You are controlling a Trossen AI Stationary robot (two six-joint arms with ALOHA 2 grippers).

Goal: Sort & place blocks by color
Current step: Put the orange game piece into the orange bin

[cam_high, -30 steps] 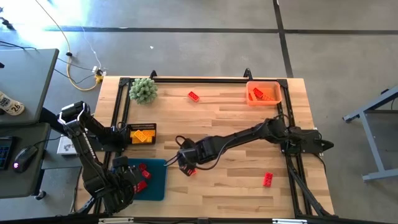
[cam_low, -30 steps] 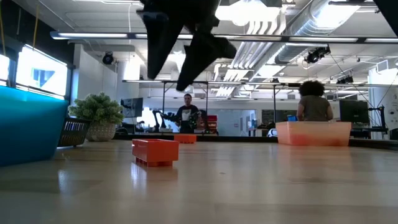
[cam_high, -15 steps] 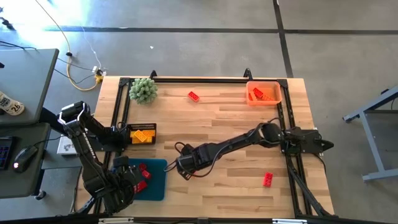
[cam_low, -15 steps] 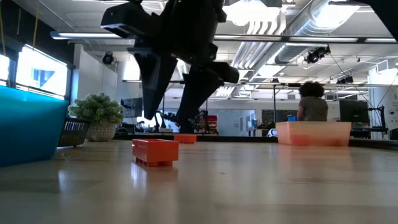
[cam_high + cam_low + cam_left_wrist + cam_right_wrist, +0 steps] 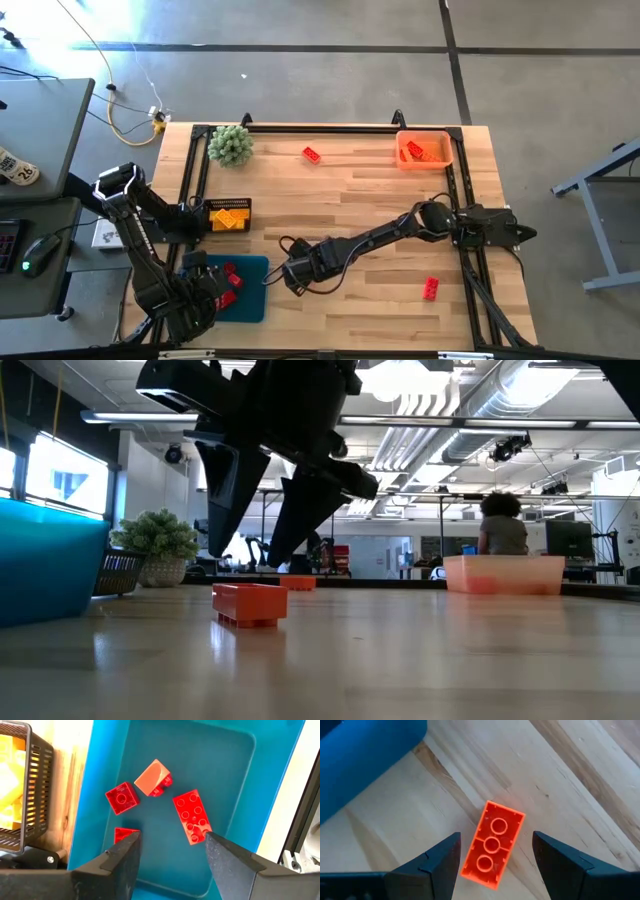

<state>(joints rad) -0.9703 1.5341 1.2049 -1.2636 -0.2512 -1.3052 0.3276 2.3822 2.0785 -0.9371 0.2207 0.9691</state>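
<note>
The high view looks straight down from well above, taking in the whole bench [image 5: 380, 210], both arms and the surrounding floor. The low view sits at bench-top level, facing across the boards into the room. The left wrist view looks closely down into the blue tray [image 5: 235, 775], which the high view shows at the bench's near-left corner [image 5: 250, 290]. The right wrist view, very near the wood, shares an orange brick [image 5: 493, 843] with the low view [image 5: 249, 603].
</note>
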